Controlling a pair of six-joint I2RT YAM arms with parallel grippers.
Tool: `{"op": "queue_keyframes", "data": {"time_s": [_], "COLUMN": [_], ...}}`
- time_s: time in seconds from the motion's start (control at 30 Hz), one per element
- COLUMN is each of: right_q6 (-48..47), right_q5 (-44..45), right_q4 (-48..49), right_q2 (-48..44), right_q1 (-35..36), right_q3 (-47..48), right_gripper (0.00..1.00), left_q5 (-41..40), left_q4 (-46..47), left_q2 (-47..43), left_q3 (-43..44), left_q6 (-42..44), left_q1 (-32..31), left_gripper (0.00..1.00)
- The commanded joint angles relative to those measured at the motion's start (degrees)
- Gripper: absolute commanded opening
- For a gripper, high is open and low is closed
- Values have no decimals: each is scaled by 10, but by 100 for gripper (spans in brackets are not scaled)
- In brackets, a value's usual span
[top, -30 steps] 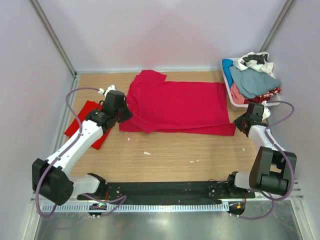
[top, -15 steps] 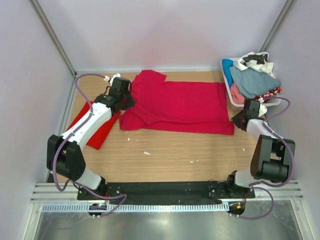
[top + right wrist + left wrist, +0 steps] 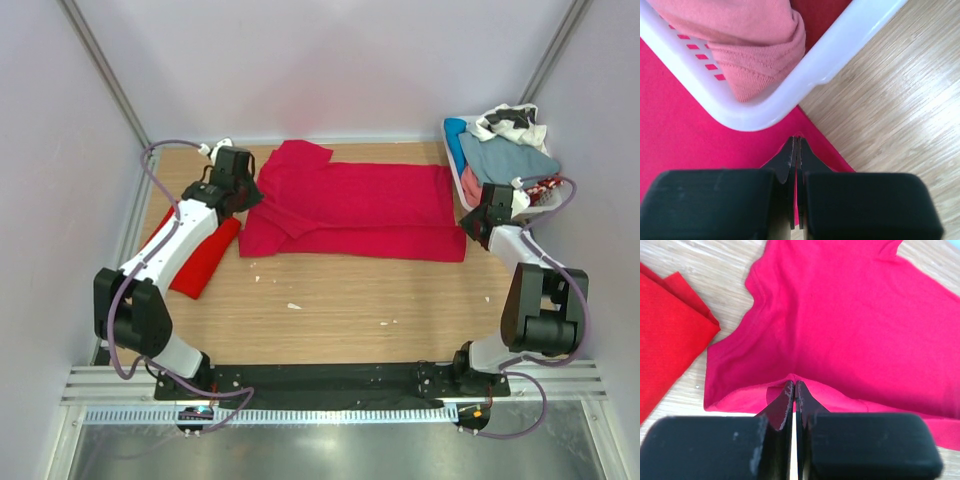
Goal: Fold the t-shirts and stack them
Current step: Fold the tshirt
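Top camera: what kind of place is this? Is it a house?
Probably a robot lab booth, not a house: plain walls box in a wooden table, two robot arms are bolted at its near edge, and the left gripper and right gripper pinch a crimson shirt beside a clothes basket.

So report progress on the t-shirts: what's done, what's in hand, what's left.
Done: the scarlet t-shirt lies folded on the left. In hand: the crimson t-shirt lies spread, the left gripper and right gripper each shut on one end of it, the right beside the white basket. Left: finish folding it, stack it on the scarlet one.
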Motion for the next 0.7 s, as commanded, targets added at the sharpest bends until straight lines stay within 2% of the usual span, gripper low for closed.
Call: {"op": "queue_keyframes", "data": {"time_s": [0.0, 0.67], "right_q6": [-2, 2], "right_q5": [23, 53], "right_q4": [8, 22], "right_q2": [13, 69], "right_q1": [4, 31], "right_q3": [29, 66], "right_gripper": [1, 1], "left_q5": [-18, -15], "left_q4": [14, 9], "left_q2": [4, 109], "left_q3": [36, 107], "left_q6": [16, 36], "left_q1": [6, 10], "left_gripper": [0, 0]}}
